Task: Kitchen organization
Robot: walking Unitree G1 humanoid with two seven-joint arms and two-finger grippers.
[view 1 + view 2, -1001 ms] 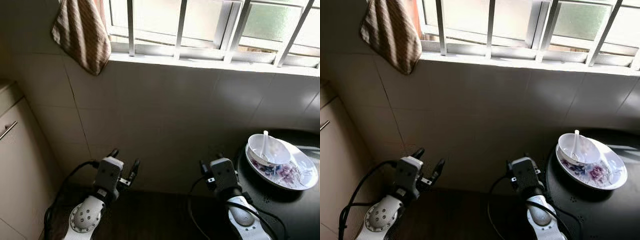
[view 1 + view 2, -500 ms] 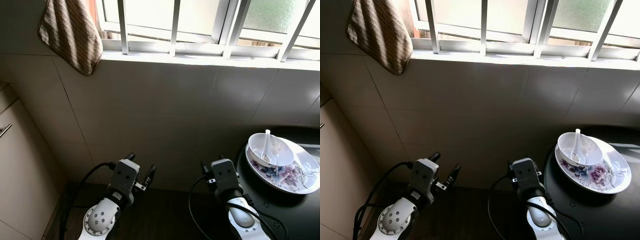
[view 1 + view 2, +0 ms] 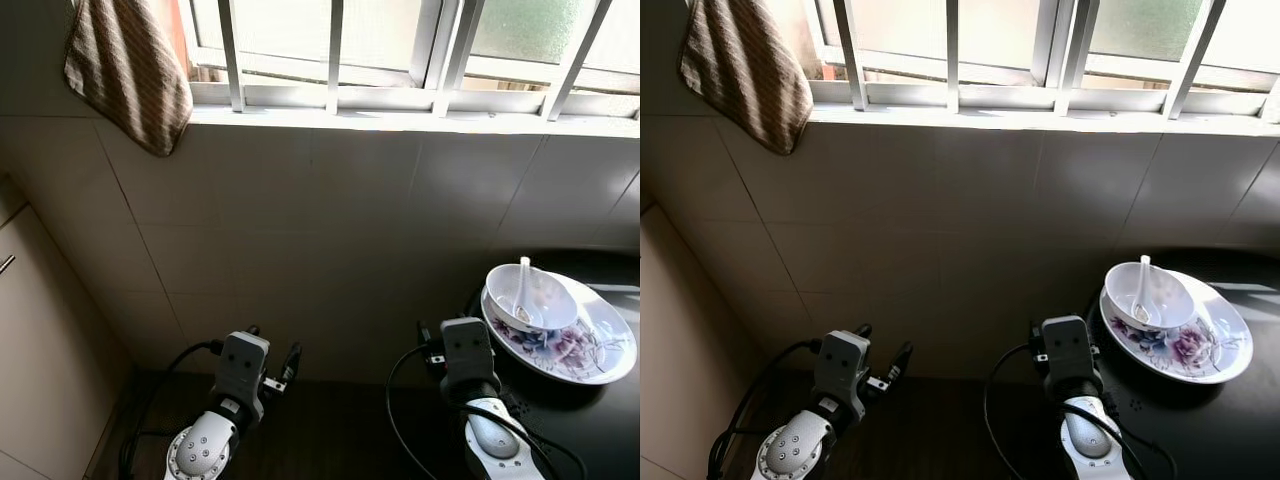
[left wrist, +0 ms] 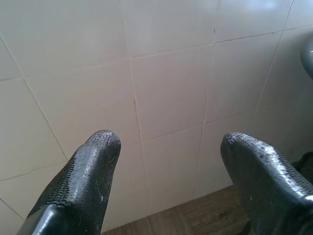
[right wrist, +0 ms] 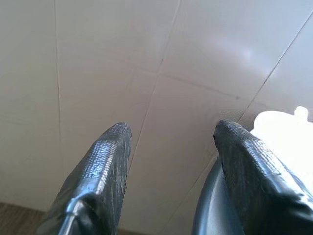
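White porcelain first: from the head views we are logging a bowl sitting on a flower-printed plate, with a white spoon standing in the bowl, handle leaning toward the wall. The plate is resting on a dark round table at our right, and the table is running out of frame on that side. Whether the bowl is holding anything besides the spoon, we cannot tell. A brown striped cloth is hanging at the barred window, its top cut off. A cupboard is showing partly at our left.

Our left gripper is hovering low before the tiled wall, well apart from the dishes. Our right gripper is hanging just beside the table's edge, near the plate, its fingertips mostly hidden behind the wrist.

Left wrist view: our fingers are standing wide apart, gripping nothing, facing tiles.

Right wrist view: our fingers are spreading wide, empty; a bright blurred white shape is showing beyond one finger.
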